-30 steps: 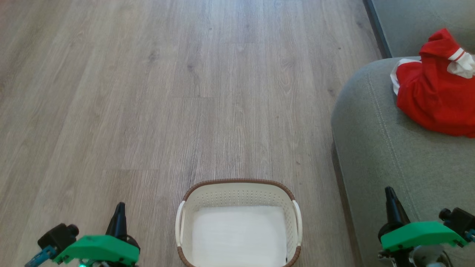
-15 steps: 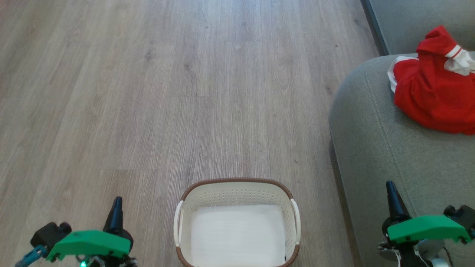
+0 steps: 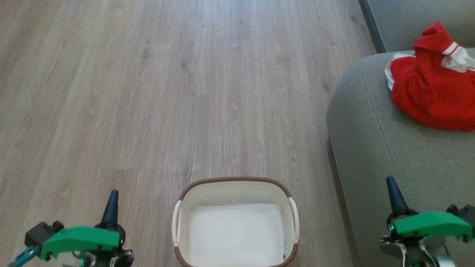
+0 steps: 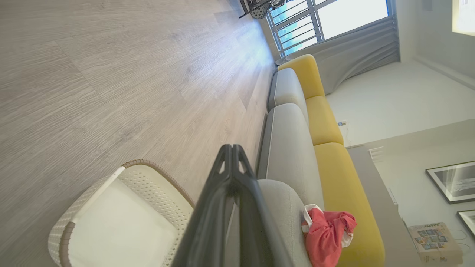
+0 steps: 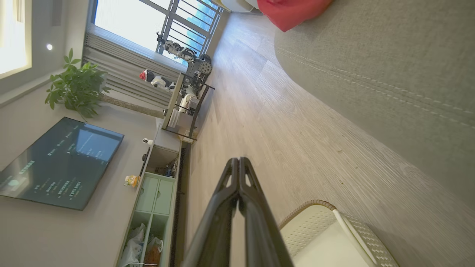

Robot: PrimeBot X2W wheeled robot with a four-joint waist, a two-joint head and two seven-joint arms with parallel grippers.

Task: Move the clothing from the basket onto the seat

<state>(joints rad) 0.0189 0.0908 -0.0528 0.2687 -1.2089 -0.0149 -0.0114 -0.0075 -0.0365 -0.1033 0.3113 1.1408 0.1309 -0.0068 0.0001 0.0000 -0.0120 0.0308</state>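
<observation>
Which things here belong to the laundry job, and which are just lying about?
Job: clothing, basket, seat.
Lying about: television, potted plant, cardboard box, framed picture.

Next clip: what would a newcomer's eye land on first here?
The bright red clothing heaped on the grey-green seat, upper right of the head view. Then the empty white basket on the wooden floor at bottom centre, with the shut left tool and right tool either side.
</observation>
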